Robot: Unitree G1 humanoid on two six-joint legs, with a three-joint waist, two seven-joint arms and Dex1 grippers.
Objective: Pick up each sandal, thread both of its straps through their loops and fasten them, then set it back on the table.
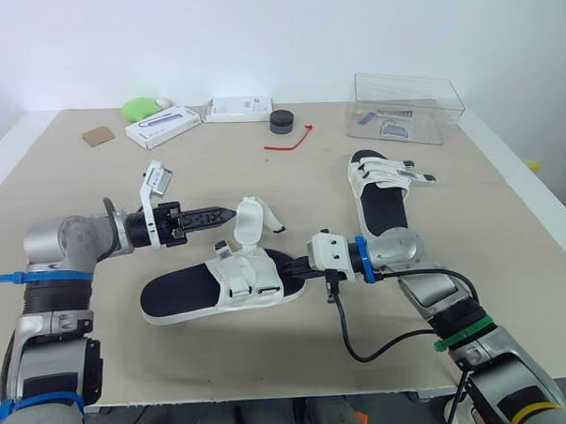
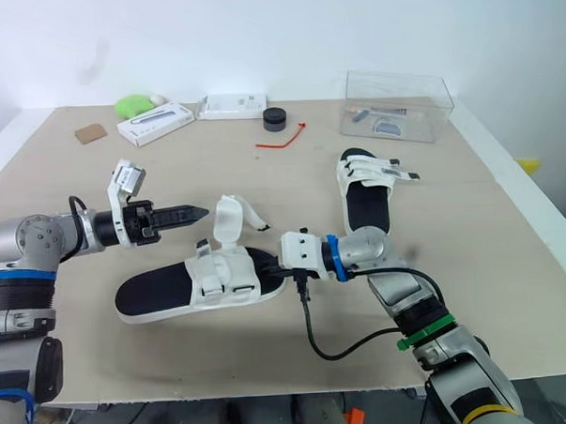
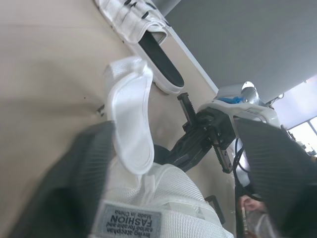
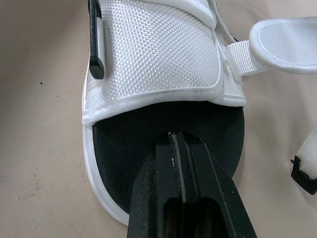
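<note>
Two sandals (image 1: pixel 183 293) (image 1: pixel 381 208), two white boxes (image 1: pixel 163 126) (image 1: pixel 238 109)

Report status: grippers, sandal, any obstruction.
Left gripper open, beside raised strap. Right gripper shut, tip at black footbed. Near sandal flat on table, strap unthreaded. Far sandal apart, not in the way.

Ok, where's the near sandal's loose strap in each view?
Left eye view: the loose strap stands up just off the left hand tip.
Right eye view: same spot, loose strap near centre.
Left wrist view: loose strap ahead, between the fingers.
Right wrist view: loose strap beside the woven upper.
Landmark: that woven upper.
</note>
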